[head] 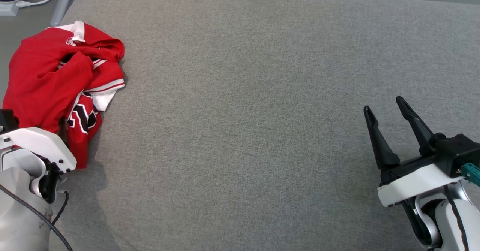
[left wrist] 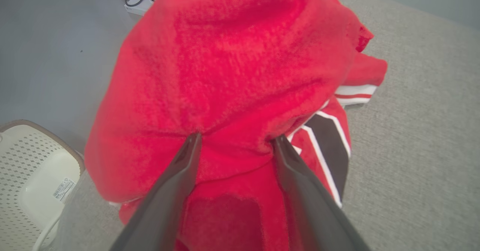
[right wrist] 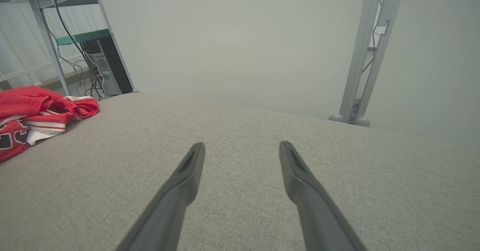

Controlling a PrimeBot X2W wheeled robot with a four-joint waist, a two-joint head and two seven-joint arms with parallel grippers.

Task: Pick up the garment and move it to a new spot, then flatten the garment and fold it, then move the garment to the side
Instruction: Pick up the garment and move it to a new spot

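The garment (head: 48, 82) is a crumpled red jersey with white and black trim, heaped at the left edge of the grey padded surface (head: 243, 112). My left gripper (left wrist: 236, 142) is open, and its two fingertips press into the red fabric (left wrist: 232, 75), with a bulge of cloth between them. In the head view its fingers are hidden behind the white wrist housing (head: 37, 146) and the cloth. My right gripper (head: 386, 110) stands open at the lower right, well above the bare surface, far from the garment (right wrist: 33, 105). Nothing lies between its fingers (right wrist: 242, 148).
A white perforated basket (left wrist: 33, 168) stands on the floor beside the left edge. A power strip with cables (head: 15, 0) lies on the floor at the far left. A metal frame leg (right wrist: 360, 56) and a computer tower (right wrist: 101, 67) stand beyond the far edge.
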